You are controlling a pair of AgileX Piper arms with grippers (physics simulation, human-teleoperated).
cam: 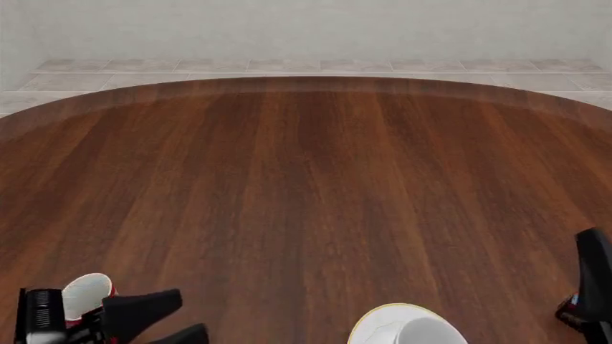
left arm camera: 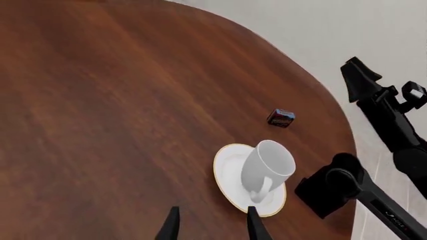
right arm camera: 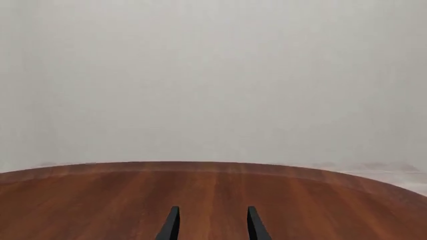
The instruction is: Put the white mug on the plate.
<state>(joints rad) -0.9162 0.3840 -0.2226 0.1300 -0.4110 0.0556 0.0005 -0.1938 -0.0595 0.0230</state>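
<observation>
Front view, near edge of the round wooden table [cam: 306, 186]. Far left corner: left gripper [cam: 158, 322] low over the wood, fingers spread, nothing between them. A red mug with a white inside [cam: 88, 294] sat just behind it, partly hidden by the arm.

Centre-right, at the near edge: the plate [cam: 378, 322], white, cut off by the frame. The white mug [cam: 426, 332] stood on it. The left wrist view confirmed this: white mug [left arm camera: 267, 167] upright on the plate [left arm camera: 230, 172], handle toward the camera, thin gold line round the plate's rim. Left fingertips [left arm camera: 172, 222] parted, clear of the mug, holding nothing.

Beyond the plate in that view lay a small dark object [left arm camera: 281, 118], too small to identify.

Far right: right arm [cam: 593, 287] at the frame edge. In its wrist view the right gripper [right arm camera: 211, 225] was parted and empty over bare wood.
</observation>
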